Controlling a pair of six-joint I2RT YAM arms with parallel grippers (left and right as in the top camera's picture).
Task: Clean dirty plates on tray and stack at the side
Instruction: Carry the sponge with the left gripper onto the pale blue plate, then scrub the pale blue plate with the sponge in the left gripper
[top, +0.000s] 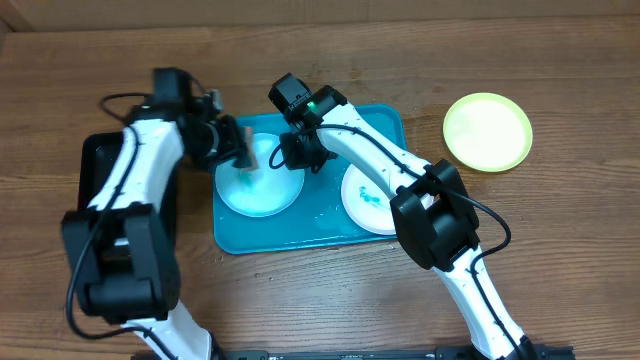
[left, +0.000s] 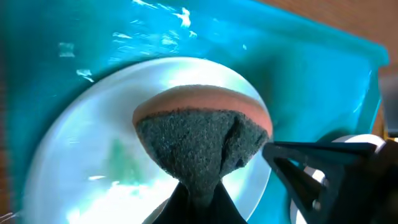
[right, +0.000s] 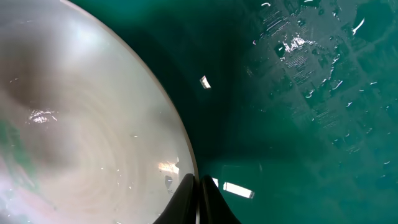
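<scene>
Status: yellow-green plate (top: 487, 131) aside; left gripper (left: 198, 202) pinching sponge (left: 199, 134) above blue plate (top: 272, 195), right gripper (right: 198, 199) pinching its rim; white plate (top: 362, 198) smeared.

Reaching in from the near left with the left arm (top: 128, 175), elbow folded, wrist tipped down, left pincer (top: 240, 155) clamped tight on a sponge (left: 199, 140). Stretching across from the near right with the right arm (top: 378, 158), forearm long, right pincer (top: 300, 155) pointing down, fingertips (right: 185, 200) pressed together.
</scene>
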